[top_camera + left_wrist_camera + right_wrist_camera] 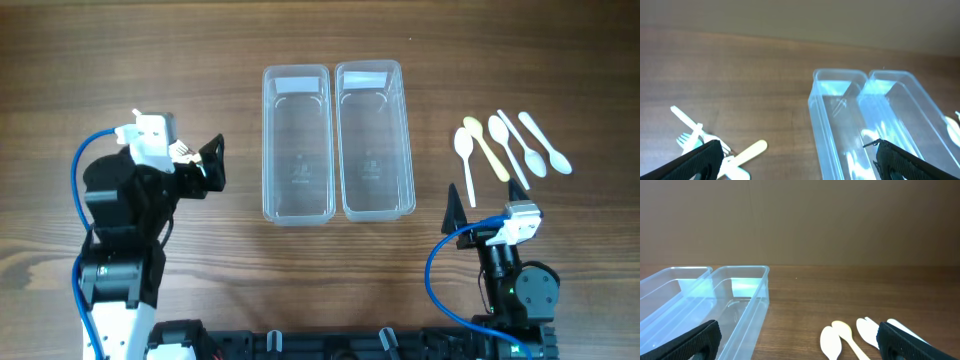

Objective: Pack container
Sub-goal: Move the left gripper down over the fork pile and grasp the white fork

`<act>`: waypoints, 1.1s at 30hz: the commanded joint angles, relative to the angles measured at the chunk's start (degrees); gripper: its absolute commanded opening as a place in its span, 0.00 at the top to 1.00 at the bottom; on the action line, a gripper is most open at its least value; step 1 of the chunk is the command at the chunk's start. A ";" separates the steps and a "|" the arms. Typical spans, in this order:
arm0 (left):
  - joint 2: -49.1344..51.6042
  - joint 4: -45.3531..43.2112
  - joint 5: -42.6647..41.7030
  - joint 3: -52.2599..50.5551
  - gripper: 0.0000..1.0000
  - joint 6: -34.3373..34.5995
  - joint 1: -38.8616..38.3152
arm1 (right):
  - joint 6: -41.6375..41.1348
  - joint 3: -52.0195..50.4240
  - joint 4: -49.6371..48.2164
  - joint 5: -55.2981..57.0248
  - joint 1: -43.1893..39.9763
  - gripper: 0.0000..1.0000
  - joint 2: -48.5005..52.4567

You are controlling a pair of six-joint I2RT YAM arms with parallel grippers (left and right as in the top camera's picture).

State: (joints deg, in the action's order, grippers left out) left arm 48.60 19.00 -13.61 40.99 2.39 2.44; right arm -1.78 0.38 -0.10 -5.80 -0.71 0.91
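Wood-grain worktop [120,60] had two clear, empty tubs sitting dead centre, the left container [297,150] and right container [375,140], long sides touching or close to it. Off to the right lay a fan of white and cream plastic spoons [510,145]. Over on the left were a white fork [690,135] and a cream handle [751,150], jumbled together.

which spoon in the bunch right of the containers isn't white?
The pale yellow spoon, second from the left in the overhead view. The other spoons are all plain white, so colour alone sets it apart.
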 commanded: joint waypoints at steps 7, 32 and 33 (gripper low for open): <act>7.78 -0.50 22.12 0.59 0.18 -0.70 0.48 | 0.26 -0.09 -0.35 -0.24 -0.11 0.00 -0.11; 43.21 -25.73 22.88 0.59 0.17 -5.44 5.51 | 0.28 -0.09 -0.35 -0.24 -0.11 0.00 -0.11; 43.25 -25.92 22.88 0.59 0.18 -5.42 5.79 | 0.28 -0.09 -0.35 -0.24 -0.11 0.00 -0.11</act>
State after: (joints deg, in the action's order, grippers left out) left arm 91.20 -6.09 8.78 41.01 -1.26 7.07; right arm -1.80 0.38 -0.10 -5.80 -0.71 0.91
